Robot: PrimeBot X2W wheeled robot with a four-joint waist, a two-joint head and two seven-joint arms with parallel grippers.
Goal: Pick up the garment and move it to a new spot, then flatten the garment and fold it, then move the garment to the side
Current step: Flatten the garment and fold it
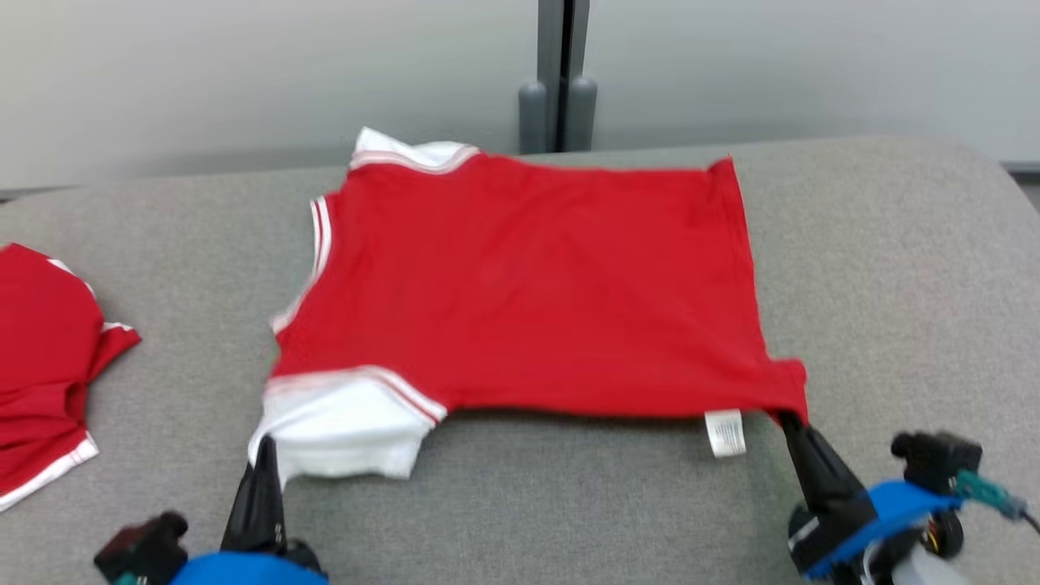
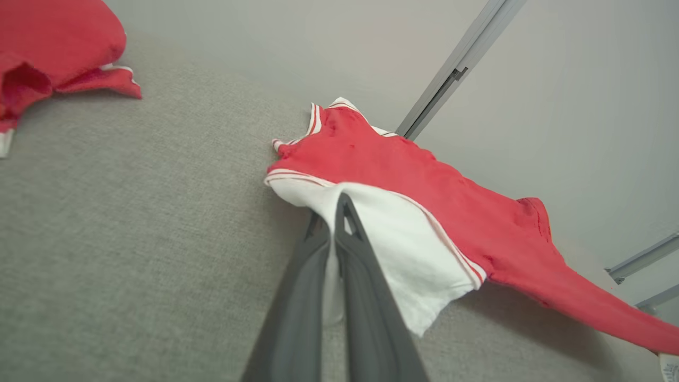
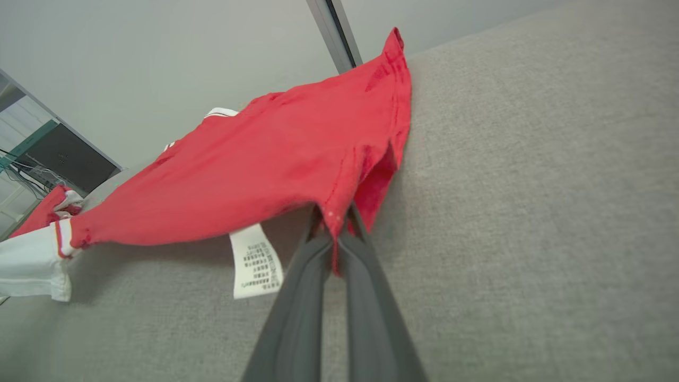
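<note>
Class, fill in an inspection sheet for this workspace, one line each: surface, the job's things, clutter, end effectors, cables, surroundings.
Surface: grey fabric-covered table.
Job's things: red shirt spread out, its near edge raised off the table; a white label hangs from that edge.
Clutter: second red garment, crumpled, at the table's left.
End effectors: left end effector shut on the shirt's white sleeve; right end effector shut on the shirt's near red corner.
Cables: teal cable by the right wrist.
Surroundings: pale wall and a grey post behind the table.
</note>
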